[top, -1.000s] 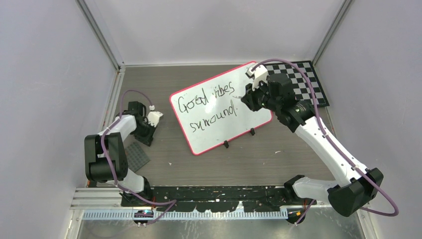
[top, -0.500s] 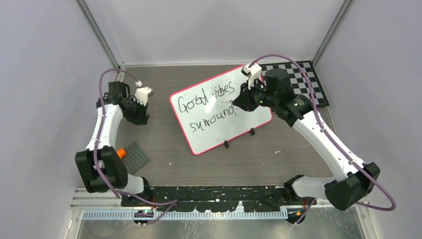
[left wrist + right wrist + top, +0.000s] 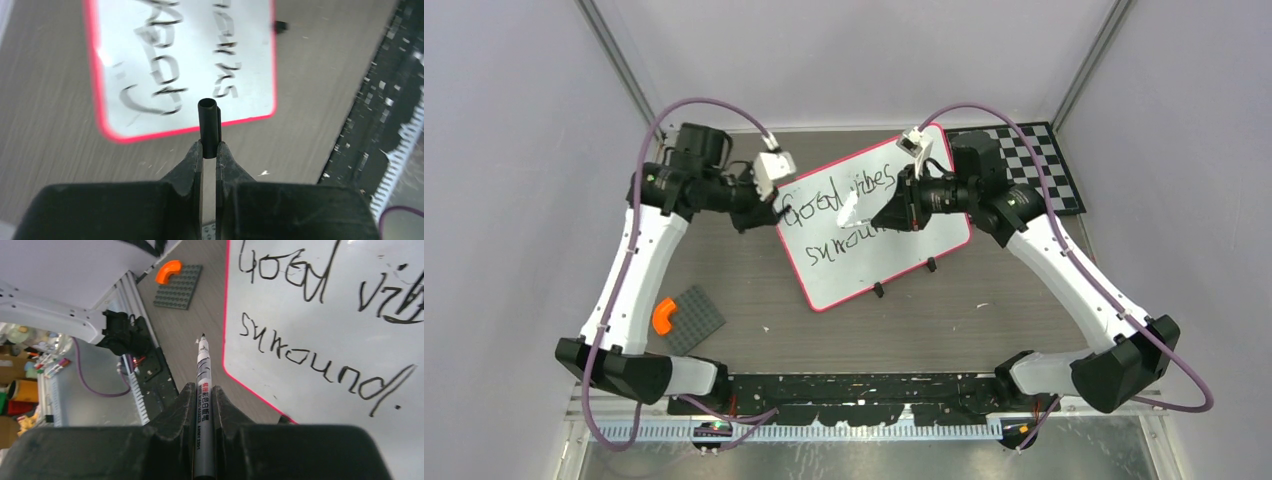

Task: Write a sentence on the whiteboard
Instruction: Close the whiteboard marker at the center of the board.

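Apparently our sentence is done on the whiteboard; right hand pinches the marker, left hand its black cap, recapping remains.

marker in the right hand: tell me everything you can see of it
The marker is a slim white pen, plastic by the look of it. It has black and red print along the barrel and a small dark tip with the cap off. The right hand is shut on its lower barrel, so it points straight out from the hand. From above it hangs over the whiteboard beside the writing. I can't tell whether the tip touches the board.
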{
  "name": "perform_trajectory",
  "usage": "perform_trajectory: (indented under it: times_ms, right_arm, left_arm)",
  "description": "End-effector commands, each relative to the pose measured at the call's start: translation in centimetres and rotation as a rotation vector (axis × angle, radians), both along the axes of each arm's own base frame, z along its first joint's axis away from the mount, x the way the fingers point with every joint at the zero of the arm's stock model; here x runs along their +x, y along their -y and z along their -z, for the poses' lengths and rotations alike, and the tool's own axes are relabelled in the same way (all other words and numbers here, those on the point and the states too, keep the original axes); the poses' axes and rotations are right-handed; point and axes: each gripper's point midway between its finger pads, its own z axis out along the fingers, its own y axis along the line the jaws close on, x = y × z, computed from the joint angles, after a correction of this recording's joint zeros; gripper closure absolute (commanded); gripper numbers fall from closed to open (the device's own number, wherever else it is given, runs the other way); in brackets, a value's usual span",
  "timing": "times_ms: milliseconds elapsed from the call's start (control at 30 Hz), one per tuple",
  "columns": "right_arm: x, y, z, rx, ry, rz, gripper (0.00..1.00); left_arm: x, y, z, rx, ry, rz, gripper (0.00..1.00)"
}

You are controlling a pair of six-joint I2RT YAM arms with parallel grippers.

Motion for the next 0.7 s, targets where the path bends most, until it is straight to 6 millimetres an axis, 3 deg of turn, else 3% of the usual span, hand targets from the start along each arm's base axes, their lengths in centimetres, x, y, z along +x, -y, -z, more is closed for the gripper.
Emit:
perform_trajectory:
  times_ms: [0, 267, 667]
  right_arm:
    - [-2.1, -1.0, -3.3, 0.101, -0.029, -0.112, 1.0]
    - [-3.7, -1.2, -3.5, 0.118, -0.09, -0.18, 1.0]
    - [-4.2, -1.8, -3.0, 0.115, -0.107, -0.209, 1.0]
  left_arm:
    - [-4.7, 3.7, 1.8, 0.001, -0.033, 0.207, 1.0]
    - [-5.8, 7.6, 3.0, -0.013, -0.006, 0.332, 1.0]
    - [-6.4, 9.0, 3.0, -0.007, 0.046, 0.398, 1.0]
